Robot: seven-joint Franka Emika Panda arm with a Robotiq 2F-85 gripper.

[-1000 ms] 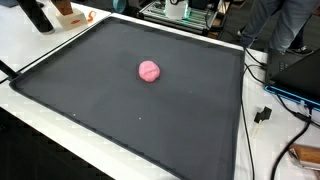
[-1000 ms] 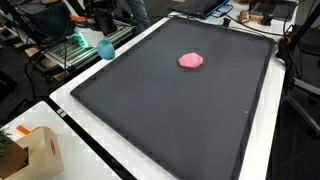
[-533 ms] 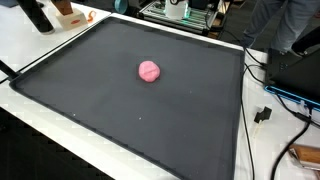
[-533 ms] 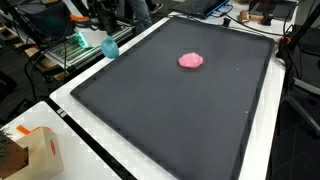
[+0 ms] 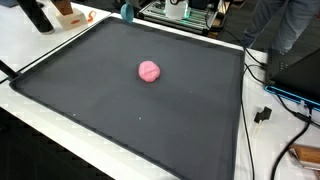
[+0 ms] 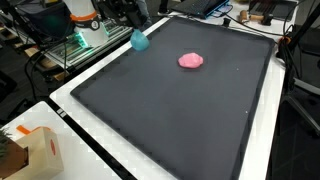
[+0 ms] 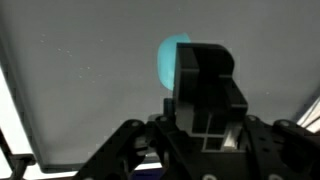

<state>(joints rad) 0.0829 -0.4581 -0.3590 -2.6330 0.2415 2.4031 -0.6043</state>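
Note:
A pink lump (image 5: 149,71) lies near the middle of the black mat (image 5: 120,110); it shows again as the pink lump (image 6: 191,60) on the mat (image 6: 180,120). My gripper (image 6: 136,34) hangs above the mat's edge, shut on a small teal object (image 6: 139,41). At the top rim of an exterior view only the teal object (image 5: 126,12) shows. In the wrist view the gripper (image 7: 195,70) fills the lower middle, and the teal object (image 7: 170,58) peeks out from behind one dark finger, over grey mat. The pink lump is well apart from the gripper.
A raised rim frames the mat on the white table (image 5: 40,50). A cardboard box (image 6: 35,150) stands at one table corner. Cables (image 5: 268,112) run along the table's side. Lab equipment (image 6: 80,30) crowds the area beside the gripper.
The gripper has carried the teal object from beside the table in over the mat's edge, toward the pink lump. The pink lump has not moved.

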